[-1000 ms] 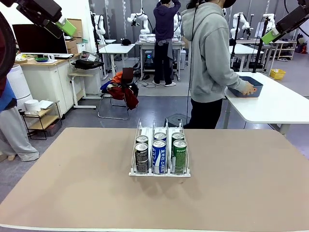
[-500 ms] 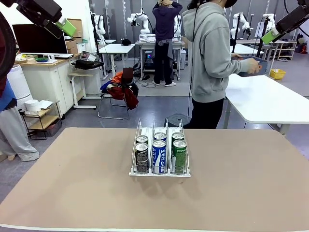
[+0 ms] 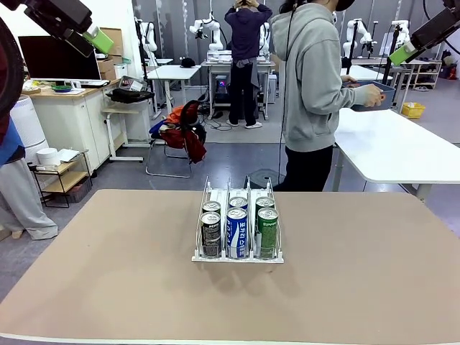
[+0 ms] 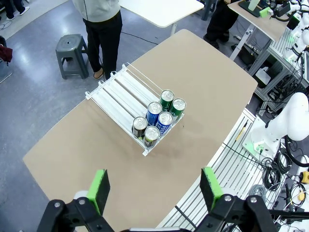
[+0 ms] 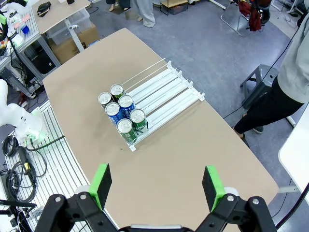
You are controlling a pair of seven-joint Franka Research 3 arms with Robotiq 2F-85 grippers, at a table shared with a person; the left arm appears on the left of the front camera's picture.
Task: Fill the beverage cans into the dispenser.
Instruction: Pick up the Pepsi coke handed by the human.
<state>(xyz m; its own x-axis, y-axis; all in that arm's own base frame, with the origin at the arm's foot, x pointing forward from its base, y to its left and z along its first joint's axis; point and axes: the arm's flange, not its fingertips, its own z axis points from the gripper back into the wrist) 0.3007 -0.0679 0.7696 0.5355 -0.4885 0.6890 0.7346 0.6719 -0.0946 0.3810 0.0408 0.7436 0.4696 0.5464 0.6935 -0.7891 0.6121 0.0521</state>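
Front: my left pincer [image 3: 99,39] hangs high at the top left corner and my right pincer [image 3: 404,52] high at the top right, both well clear of the table [image 3: 108,273]. The dispenser [image 3: 237,259] sits mid-table. Six cans [image 3: 237,231] stand in it against the front lip, two to a lane: black on my left, blue-and-white in the middle, green on my right. Across the table a person [image 3: 313,79] holds a bin [image 3: 381,92] over a white table.

Left wrist: my left pincer [image 4: 155,188] is spread wide with nothing in it. Far below, the cans [image 4: 158,121] cluster at one end of the dispenser [image 4: 118,94].

Right wrist: my right pincer [image 5: 157,183] is likewise wide and holds nothing. The cans [image 5: 120,113] fill the lip end of the dispenser [image 5: 164,87].
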